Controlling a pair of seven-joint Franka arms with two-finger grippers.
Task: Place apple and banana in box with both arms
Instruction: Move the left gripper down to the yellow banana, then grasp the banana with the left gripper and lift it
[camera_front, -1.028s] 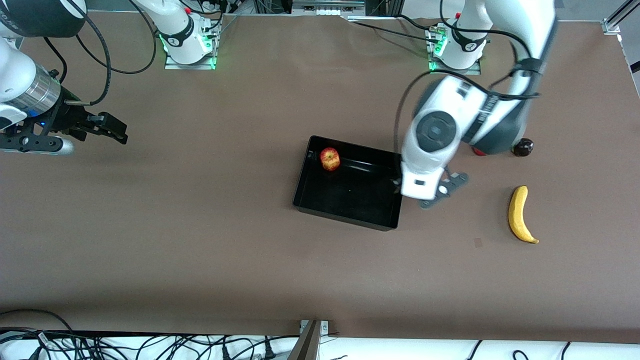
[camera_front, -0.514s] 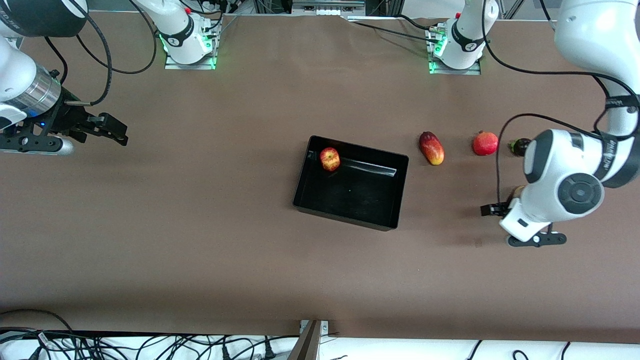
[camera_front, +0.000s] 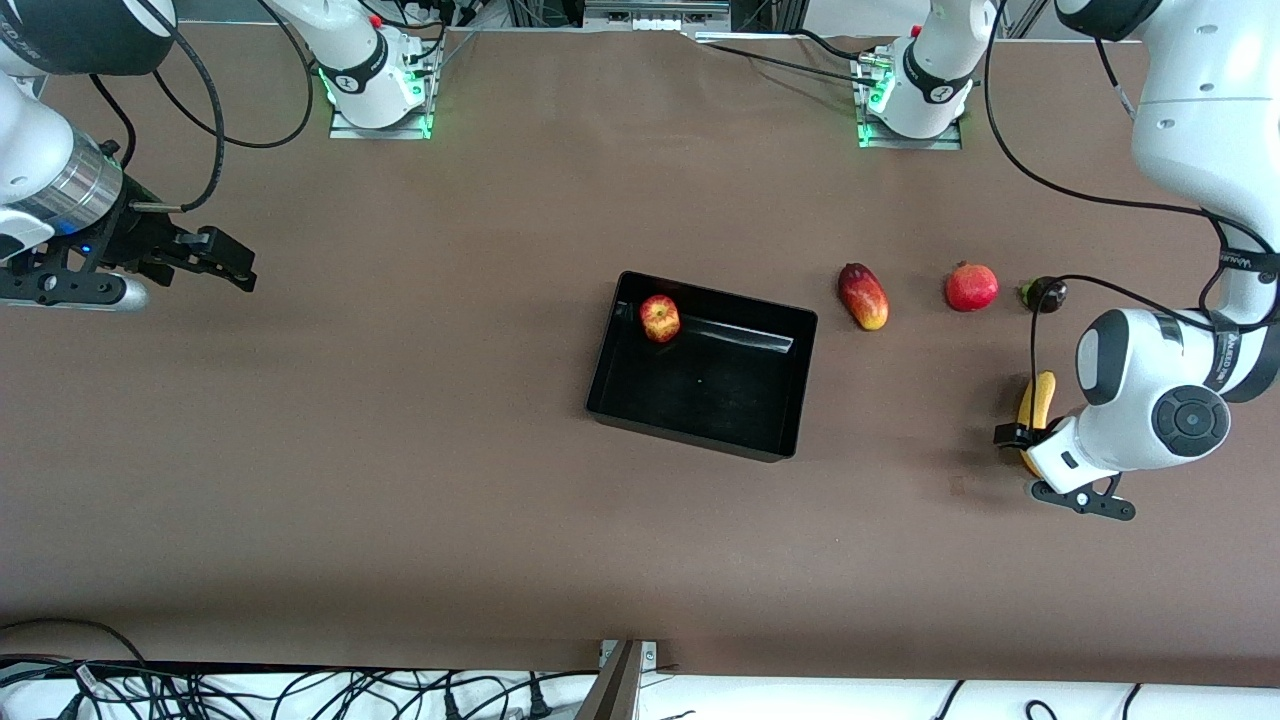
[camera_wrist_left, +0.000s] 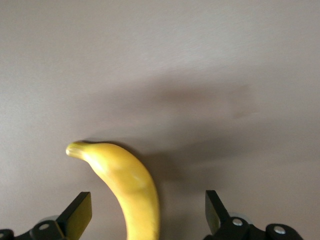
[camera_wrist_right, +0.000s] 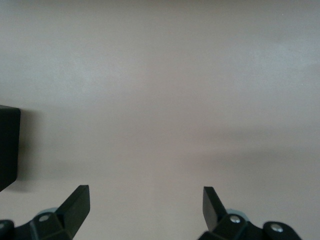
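Since the earlier frame, the left arm has swung away from the box and its left gripper (camera_wrist_left: 145, 212) now hangs over the long curved yellow banana (camera_front: 1040, 398), jaws spread wide and empty. In the left wrist view the banana (camera_wrist_left: 125, 190) runs lengthwise between the fingertips (camera_wrist_left: 77, 212), its long axis crossing the closing line, so a straight descent should straddle it. Farther from the front camera, the shallow black plastic box (camera_front: 700, 440) holds the small streaked red apple (camera_front: 659, 318). At the right arm's end of the table, the right gripper (camera_wrist_right: 145, 207) waits, wide and empty.
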